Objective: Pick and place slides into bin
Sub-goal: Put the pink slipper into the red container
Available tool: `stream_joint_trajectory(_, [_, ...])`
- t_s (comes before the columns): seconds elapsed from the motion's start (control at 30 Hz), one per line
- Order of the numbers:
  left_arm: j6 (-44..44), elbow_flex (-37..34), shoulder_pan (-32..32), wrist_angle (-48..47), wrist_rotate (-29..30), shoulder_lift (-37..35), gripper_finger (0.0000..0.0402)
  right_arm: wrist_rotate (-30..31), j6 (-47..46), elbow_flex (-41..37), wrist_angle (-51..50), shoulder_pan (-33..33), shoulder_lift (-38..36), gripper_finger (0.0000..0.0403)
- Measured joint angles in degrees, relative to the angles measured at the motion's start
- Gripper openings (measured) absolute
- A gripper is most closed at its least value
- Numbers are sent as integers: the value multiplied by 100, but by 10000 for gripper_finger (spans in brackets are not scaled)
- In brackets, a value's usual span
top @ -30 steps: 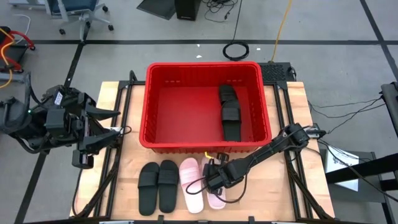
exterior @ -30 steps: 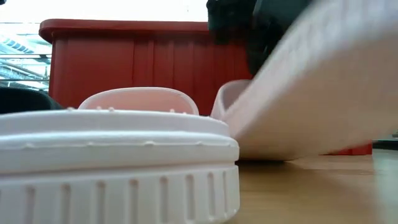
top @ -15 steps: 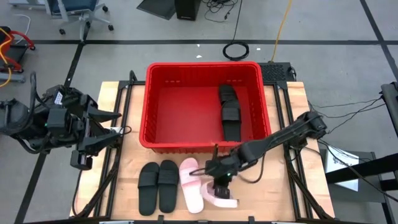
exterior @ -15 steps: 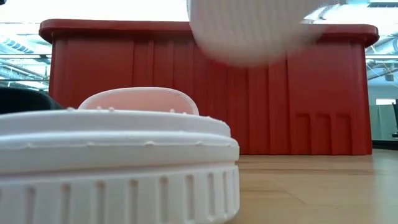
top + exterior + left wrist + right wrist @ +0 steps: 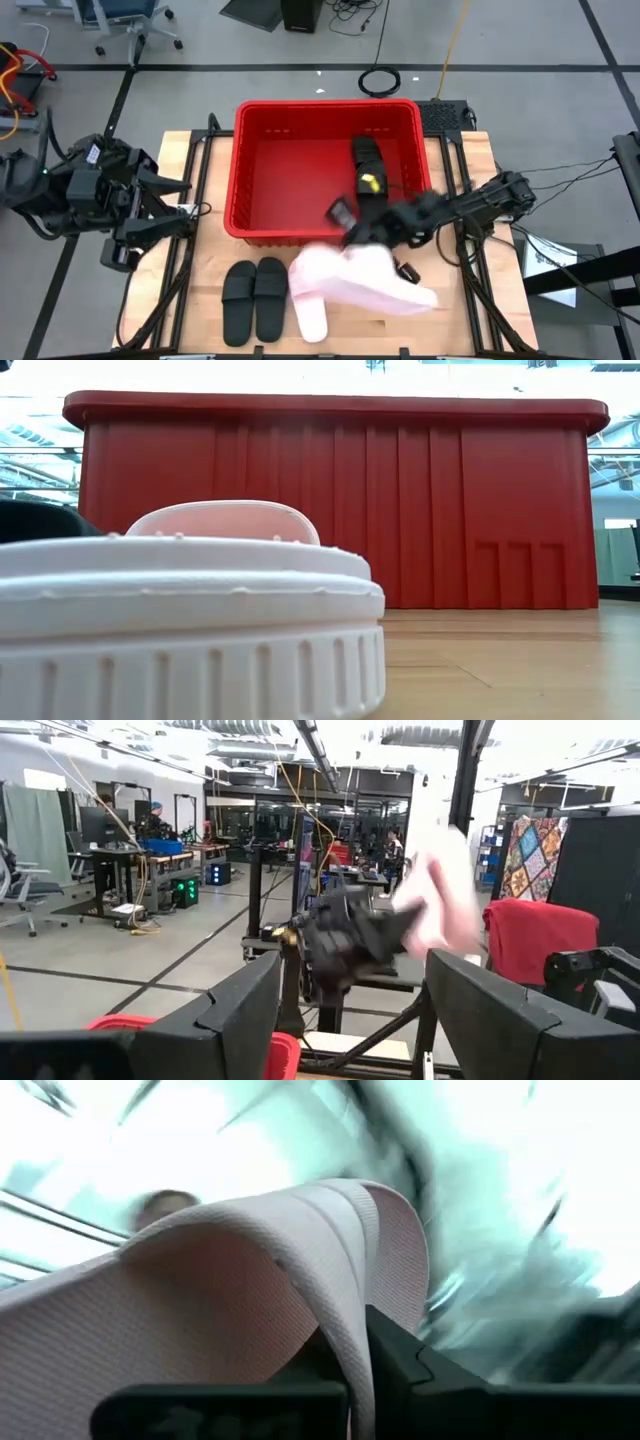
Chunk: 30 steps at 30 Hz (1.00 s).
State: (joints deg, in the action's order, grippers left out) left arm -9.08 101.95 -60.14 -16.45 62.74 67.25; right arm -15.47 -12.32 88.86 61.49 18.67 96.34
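Right gripper [image 5: 372, 232]: clamped on the strap of a pink-white slide [image 5: 365, 278], which hangs lifted and blurred just outside the bin's front wall; gripping the strap lets the sole dangle clear of the rim.
Held slide, close up: the right wrist view shows the strap [image 5: 330, 1240] arching over the lower finger.
Bin [image 5: 243, 170]: red crate at the table's back-centre, black slides [image 5: 370, 180] already lying by its right wall.
Table front edge: two black slides [image 5: 254, 298] side by side, one pink-white slide [image 5: 306, 300] next to them, awaiting pickup.
Left gripper [image 5: 345, 1020]: fingers spread, holding nothing, parked off the table's left edge.
Judgement: carry phase; the next move calls for clearing the tall front wall.
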Motion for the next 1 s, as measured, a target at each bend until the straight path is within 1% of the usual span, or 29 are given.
stream_joint_trajectory(0.03, [0, 0, -2, 0, 2, -31, 255, 372, 702, 0, 108, -46, -80, 2])
stream_joint_trajectory(0.07, [-8, 0, 0, 0, 6, -64, 255, 926, 1412, 0, 111, -63, -190, 2])
stream_joint_trajectory(0.13, [-83, 2, 12, 24, 16, -133, 255, 2252, 2772, 15, 149, -76, -384, 2])
stream_joint_trajectory(0.23, [-220, 1, 81, 63, 25, -238, 255, 4567, 4954, 195, 17, -67, -689, 2])
stream_joint_trajectory(0.33, [-354, 0, 150, 197, 29, -351, 255, 6281, 7012, 398, -235, -274, -934, 2])
stream_joint_trajectory(0.4, [-486, 0, 196, 364, 37, -437, 255, 7497, 7999, 485, -609, -545, -1072, 2])
stream_joint_trajectory(0.47, [-649, 0, 238, 539, 129, -504, 255, 8567, 8618, 494, -1160, -938, -1199, 2])
stream_joint_trajectory(0.5, [-733, 2, 259, 618, 212, -532, 255, 9014, 8769, 494, -1510, -1154, -1265, 2])
stream_joint_trajectory(0.53, [-834, 2, 277, 674, 308, -554, 255, 9236, 8690, 484, -2060, -1367, -1325, 2])
stream_joint_trajectory(0.63, [-1173, 2, 342, 730, 509, -595, 255, 9236, 7882, 504, -3883, -1854, -1563, 2])
stream_joint_trajectory(0.7, [-1383, 2, 408, 771, 626, -602, 255, 9169, 7273, 531, -4635, -2161, -1638, 2])
stream_joint_trajectory(0.77, [-1538, 0, 479, 803, 702, -625, 255, 9029, 6752, 528, -5088, -2394, -1675, 2])
stream_joint_trajectory(0.83, [-1611, 0, 564, 826, 733, -631, 255, 8620, 6406, 527, -5294, -2581, -1724, 2])
stream_joint_trajectory(0.93, [-1684, 0, 703, 890, 747, -636, 255, 8194, 6236, 599, -5439, -2775, -1767, 2])
stream_joint_trajectory(1.0, [-1758, 0, 785, 929, 777, -634, 255, 7822, 6053, 803, -5943, -2887, -1763, 2])
